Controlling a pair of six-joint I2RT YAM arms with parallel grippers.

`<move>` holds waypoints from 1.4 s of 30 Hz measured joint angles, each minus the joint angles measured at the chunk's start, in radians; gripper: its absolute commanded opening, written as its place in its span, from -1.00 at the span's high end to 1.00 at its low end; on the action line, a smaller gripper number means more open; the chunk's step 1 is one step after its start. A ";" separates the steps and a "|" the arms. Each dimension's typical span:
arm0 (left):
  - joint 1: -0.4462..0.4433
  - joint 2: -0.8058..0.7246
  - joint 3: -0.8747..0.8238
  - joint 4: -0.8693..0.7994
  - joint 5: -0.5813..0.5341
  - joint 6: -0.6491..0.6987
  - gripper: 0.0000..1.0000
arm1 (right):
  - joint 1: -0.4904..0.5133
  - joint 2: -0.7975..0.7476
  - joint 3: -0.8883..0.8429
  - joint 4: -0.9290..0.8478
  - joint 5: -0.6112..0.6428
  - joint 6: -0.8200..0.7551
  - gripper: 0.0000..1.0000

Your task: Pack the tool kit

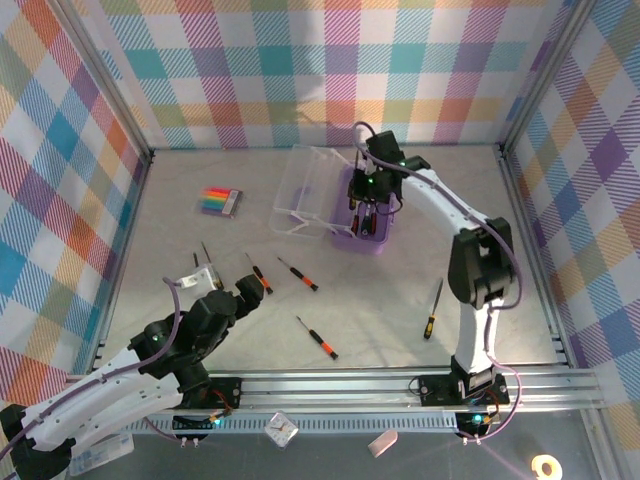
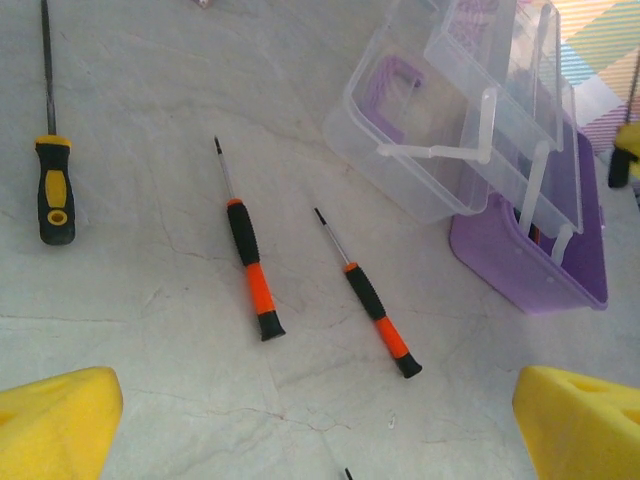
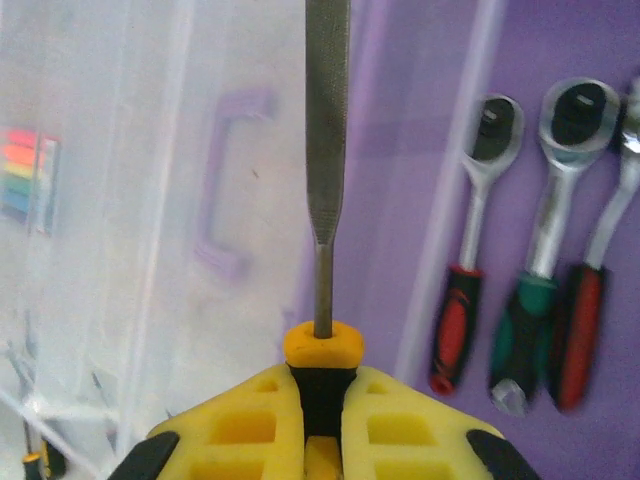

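The purple box of the tool kit stands at the back of the table with its clear lid swung open to the left. My right gripper hovers over the box, shut on the black-and-yellow handle of a file that points to the back of the table. Three ratchet wrenches lie inside. My left gripper is open, low over the table near two black-orange screwdrivers. A black-yellow tool lies to their left.
A third black-orange screwdriver lies mid-table. A black-yellow screwdriver rests next to the right arm. The flat rainbow-striped pack sits at the back left. Checked walls enclose the table on three sides.
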 measured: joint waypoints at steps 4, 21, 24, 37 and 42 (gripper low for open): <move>0.000 -0.001 -0.002 0.002 0.008 0.000 -0.99 | 0.000 0.111 0.110 -0.025 -0.057 0.008 0.77; 0.000 0.005 -0.002 0.014 0.019 0.024 -0.99 | 0.006 0.232 0.239 -0.047 -0.254 0.066 0.60; 0.000 0.023 -0.002 0.029 0.023 0.030 -0.99 | 0.005 0.237 0.239 -0.037 -0.276 0.074 0.48; 0.000 0.066 -0.002 0.034 0.040 0.049 -0.99 | 0.003 0.243 0.239 -0.026 -0.310 0.086 0.44; 0.000 0.066 -0.002 0.037 0.045 0.050 -0.99 | 0.006 0.188 0.203 -0.034 -0.255 0.066 0.44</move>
